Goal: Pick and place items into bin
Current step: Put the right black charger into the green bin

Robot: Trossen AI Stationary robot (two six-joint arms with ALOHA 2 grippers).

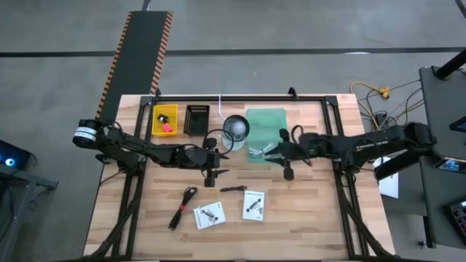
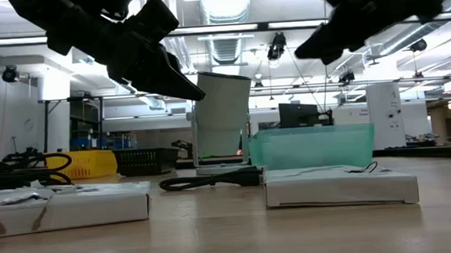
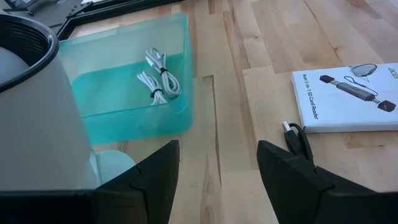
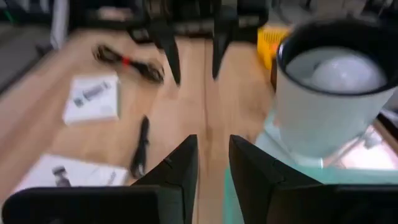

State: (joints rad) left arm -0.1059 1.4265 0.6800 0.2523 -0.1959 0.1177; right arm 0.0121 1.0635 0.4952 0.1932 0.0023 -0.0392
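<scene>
My left gripper hovers open over the table's middle, near the teal bin, which holds coiled white cables. My right gripper is nearly closed and empty at the bin's near left corner, beside a white cup. Flat on the table lie two white packets, a short black USB cable and a black cable. A red knob sits in a yellow tray.
A black tray stands beside the yellow tray at the far edge. A black frame rail runs along the far side. Bare wood shows to the right of the packets, around.
</scene>
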